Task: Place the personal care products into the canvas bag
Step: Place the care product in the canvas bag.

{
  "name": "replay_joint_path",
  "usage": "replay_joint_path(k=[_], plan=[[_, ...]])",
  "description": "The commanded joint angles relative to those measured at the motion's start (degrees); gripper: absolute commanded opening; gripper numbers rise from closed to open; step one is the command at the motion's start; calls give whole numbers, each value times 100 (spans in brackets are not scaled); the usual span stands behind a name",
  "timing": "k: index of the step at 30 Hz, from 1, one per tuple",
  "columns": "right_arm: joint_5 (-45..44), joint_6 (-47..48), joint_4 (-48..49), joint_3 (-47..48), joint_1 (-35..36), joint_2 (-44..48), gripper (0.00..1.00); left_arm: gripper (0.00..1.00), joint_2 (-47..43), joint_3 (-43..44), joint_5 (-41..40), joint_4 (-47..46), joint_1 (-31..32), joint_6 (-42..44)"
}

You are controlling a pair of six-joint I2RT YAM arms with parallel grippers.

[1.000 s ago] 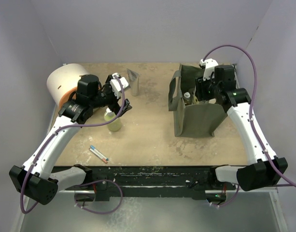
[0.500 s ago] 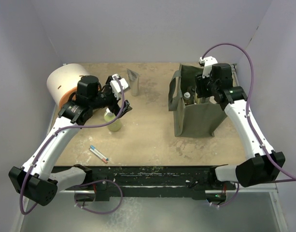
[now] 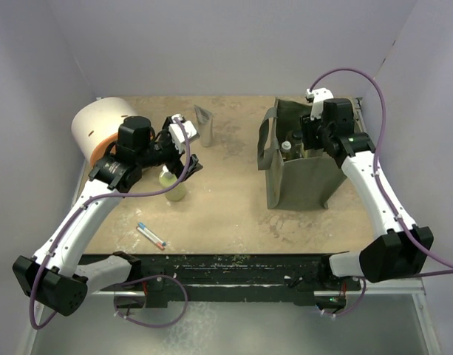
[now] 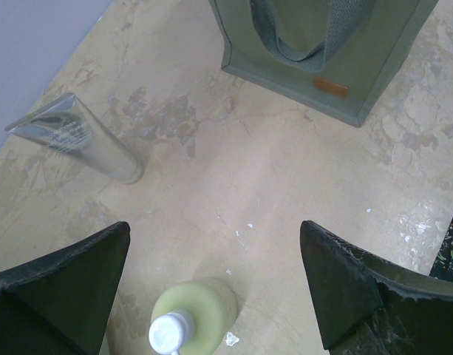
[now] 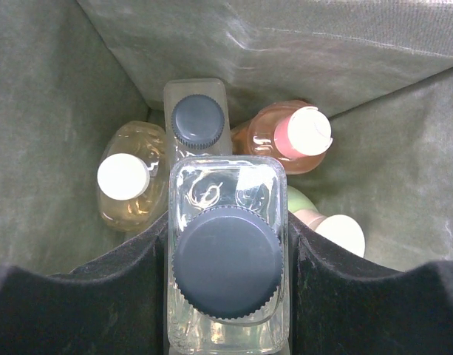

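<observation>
Grip matters most on your right side: the right gripper (image 5: 227, 310) is clamped on the flat sides of a clear black-capped bottle (image 5: 226, 214). It holds the bottle upright inside the canvas bag (image 5: 100, 52), above four other bottles (image 5: 198, 122) already standing there, so it should go down cap-up among them. Your left gripper (image 4: 208, 266) hangs wide open and empty over the pale green bottle (image 4: 191, 322), which is below the fingers, not between them, while the silver tube (image 4: 78, 140) stands on the table (image 4: 285, 185) beyond.
</observation>
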State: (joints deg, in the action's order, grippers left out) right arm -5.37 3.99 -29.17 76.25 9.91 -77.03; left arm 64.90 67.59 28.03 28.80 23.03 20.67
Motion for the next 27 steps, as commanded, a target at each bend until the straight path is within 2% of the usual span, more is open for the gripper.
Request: replay_joint_path(k=[1, 19, 27], plan=[[-347, 93, 1054, 189, -86, 80, 0, 99, -167, -34, 167, -129, 46, 119], [204, -91, 1085, -175, -95, -222, 0, 99, -205, -109, 280, -120, 71, 164], [208, -34, 1335, -456, -95, -318, 9, 99, -252, -176, 295, -119, 78, 214]])
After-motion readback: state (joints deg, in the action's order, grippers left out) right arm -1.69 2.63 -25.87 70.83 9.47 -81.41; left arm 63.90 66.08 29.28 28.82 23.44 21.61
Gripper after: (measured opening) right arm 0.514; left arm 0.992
